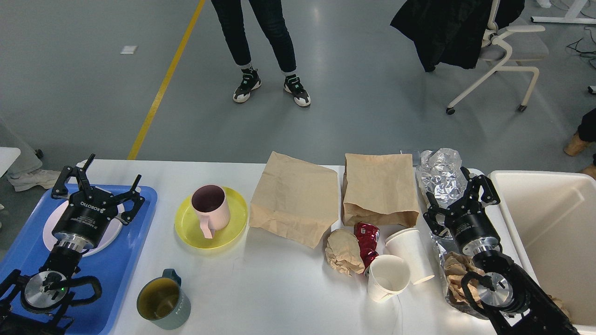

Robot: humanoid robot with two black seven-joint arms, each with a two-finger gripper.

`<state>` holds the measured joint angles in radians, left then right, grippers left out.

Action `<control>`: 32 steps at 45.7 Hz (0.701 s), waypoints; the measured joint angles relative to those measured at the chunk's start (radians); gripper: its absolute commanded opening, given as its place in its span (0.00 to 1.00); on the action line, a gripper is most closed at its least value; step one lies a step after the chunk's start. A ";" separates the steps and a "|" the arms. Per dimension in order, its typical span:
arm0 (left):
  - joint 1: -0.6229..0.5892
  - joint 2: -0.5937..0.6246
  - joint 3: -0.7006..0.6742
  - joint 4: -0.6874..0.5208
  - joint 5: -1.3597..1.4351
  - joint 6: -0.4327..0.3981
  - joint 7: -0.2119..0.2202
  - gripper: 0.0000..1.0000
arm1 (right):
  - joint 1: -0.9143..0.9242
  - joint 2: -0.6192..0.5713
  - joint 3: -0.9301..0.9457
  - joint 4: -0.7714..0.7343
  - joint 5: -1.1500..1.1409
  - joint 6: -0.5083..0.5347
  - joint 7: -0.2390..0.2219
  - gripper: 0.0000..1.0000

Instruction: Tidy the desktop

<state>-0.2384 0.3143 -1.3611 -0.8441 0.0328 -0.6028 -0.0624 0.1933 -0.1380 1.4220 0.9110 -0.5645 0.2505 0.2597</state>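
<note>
The white desktop carries clutter. A pink mug stands on a yellow plate, and a grey-green mug sits near the front. Two brown paper bags lie flat at the back. In front of them are a crumpled paper ball, a crushed red can and two white paper cups. My left gripper hangs open over a white plate on the blue tray. My right gripper is open, its fingers straddling crumpled silver foil.
A deep cream-white tub stands at the right edge of the table. Foil wrapping with crumpled brown paper lies under my right arm. Beyond the table a person's legs and an office chair stand on the grey floor.
</note>
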 measured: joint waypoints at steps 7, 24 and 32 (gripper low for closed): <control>-0.005 0.005 0.001 0.000 -0.001 -0.004 0.001 0.98 | 0.000 0.000 0.000 0.000 0.000 0.000 0.000 1.00; -0.001 0.004 -0.002 0.000 -0.001 -0.002 -0.002 0.98 | 0.000 0.000 0.000 -0.001 0.000 0.001 0.001 1.00; -0.001 0.001 0.000 0.000 0.001 0.003 -0.005 0.98 | 0.000 0.000 0.000 -0.001 0.000 0.001 0.001 1.00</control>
<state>-0.2393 0.3149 -1.3610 -0.8437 0.0334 -0.5994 -0.0678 0.1933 -0.1380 1.4220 0.9097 -0.5645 0.2513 0.2603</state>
